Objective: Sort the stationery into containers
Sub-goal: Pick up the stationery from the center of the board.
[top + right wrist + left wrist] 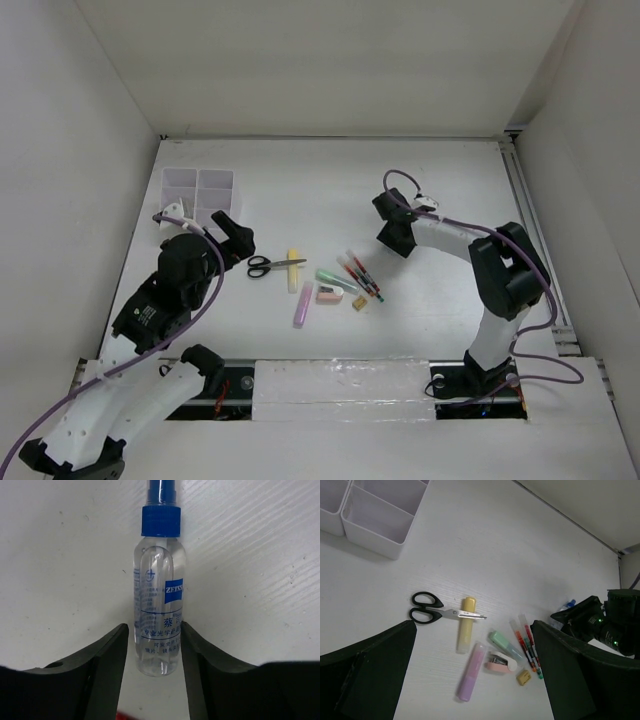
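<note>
The stationery lies mid-table: black-handled scissors [268, 266], a yellow highlighter [293, 270], a pink highlighter [302, 303], a green highlighter [335, 281], a pink-and-white stapler [329, 295], a tiny tan block [359, 303] and red pens [362, 275]. The white organizer box [198, 195] stands at the far left. My left gripper [473, 625] is open and empty above the scissors [427, 608]. My right gripper [154, 630] is down on the table with its fingers on either side of the clear blue-capped bottle [159, 605]. A thin gap shows on the left side.
White walls enclose the table on the left, the back and the right. A rail [530, 230] runs along the right edge. In the left wrist view the right gripper [600, 625] sits just right of the pens [527, 642], with the organizer box [375, 515] at top left.
</note>
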Available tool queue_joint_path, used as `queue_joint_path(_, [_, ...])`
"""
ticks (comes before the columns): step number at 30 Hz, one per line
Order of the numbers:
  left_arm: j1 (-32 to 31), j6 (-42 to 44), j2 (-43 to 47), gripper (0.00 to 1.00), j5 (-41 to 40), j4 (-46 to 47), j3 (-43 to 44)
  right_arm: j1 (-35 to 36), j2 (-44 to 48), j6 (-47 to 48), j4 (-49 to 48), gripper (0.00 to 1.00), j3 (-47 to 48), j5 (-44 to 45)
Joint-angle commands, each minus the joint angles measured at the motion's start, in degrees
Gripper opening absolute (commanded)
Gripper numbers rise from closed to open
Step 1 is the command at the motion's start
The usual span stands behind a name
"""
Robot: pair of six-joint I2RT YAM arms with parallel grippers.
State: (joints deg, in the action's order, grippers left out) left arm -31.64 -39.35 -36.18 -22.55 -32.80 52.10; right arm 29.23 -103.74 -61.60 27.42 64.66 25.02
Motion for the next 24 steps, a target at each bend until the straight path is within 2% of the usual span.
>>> queue_joint_path(1, [0.35, 0.86, 0.59, 1.0, 0.13, 1.68, -0.24, -1.37, -2.69, -0.18, -4.48, 0.49, -2.0, -4.09])
queue_joint_path(3, [0.35, 0.86, 0.59, 1.0, 0.13, 1.68, -0.24, -1.9, -3.22, 0.43, -4.48, 0.32, -2.0, -4.1])
queue_joint_path(4, [0.35, 0.86, 0.59, 1.0, 0.13, 1.68, -0.24, -1.9, -3.22, 0.43, -4.48, 0.19, -2.0, -4.1])
queue_joint_path(5, [0.35, 0.86, 0.59, 1.0, 0.13, 2.21, -0.24, -1.9, -3.22, 0.43, -4.48, 0.0, -2.0, -4.1])
queue_joint_path(8, [0.35, 0.86, -0.98, 1.0, 1.97, 3.17, -0.24, 0.46, 0.37, 3.05, -4.03, 0.0, -2.0, -1.82])
queue_joint_path(9, [0.35, 1.55, -1.78, 1.0, 3.37, 4.83, -0.24, 1.69, 4.3, 4.9, -5.26, 0.0, -3.04, -1.2])
queue_joint_path(11, [0.35, 1.56, -6.41, 1.0, 8.38, 6.51, 0.98, 4.68, 9.41, 13.32, -12.53, 0.0, -5.24, -1.1])
queue_joint_path(12, [0.35, 0.78, -8.44, 1.0, 10.14, 7.91, 2.03, 7.65, 12.22, 17.53, -16.48, 0.0, -6.82, -2.94])
queue_joint_path(13, [0.35, 0.77, -10.55, 1.0, 15.81, 9.23, 3.09, 8.9, 17.3, 25.14, -20.09, 0.0, -9.79, -5.74])
queue_joint_path(14, [0.35, 0.77, -14.31, 1.0, 19.08, 10.89, 3.97, 9.95, 19.52, 28.0, -25.43, 0.0, -11.04, -8.64])
queue_joint_path(15, [0.35, 1.55, -15.92, 1.0, 22.16, 15.35, 4.67, 11.79, 21.63, 30.47, -27.4, 0.0, -12.09, -14.41])
queue_joint_path(17, [0.35, 1.56, -18.47, 1.0, 29.62, 19.59, 5.47, 13.38, 26.73, 35.91, -29.35, 0.0, -13.51, -19.11])
queue_joint_path(19, [-0.43, 0.86, -21.64, 1.0, 33.51, 23.89, 6.52, 15.75, 31.55, 39.08, -30.75, 0.0, -14.91, -23.68])
queue_joint_path(22, [-2.38, 0.86, -24.63, 1.0, 35.02, 27.24, 7.05, 17.87, 36.75, 40.16, -33.21, 0.0, -17.2, -28.68])
queue_joint_path(24, [-2.38, -0.37, -25.42, 1.0, 39.48, 29.71, 6.36, 18.48, 41.76, 40.16, -36.1, 0.0, -19.3, -30.11])
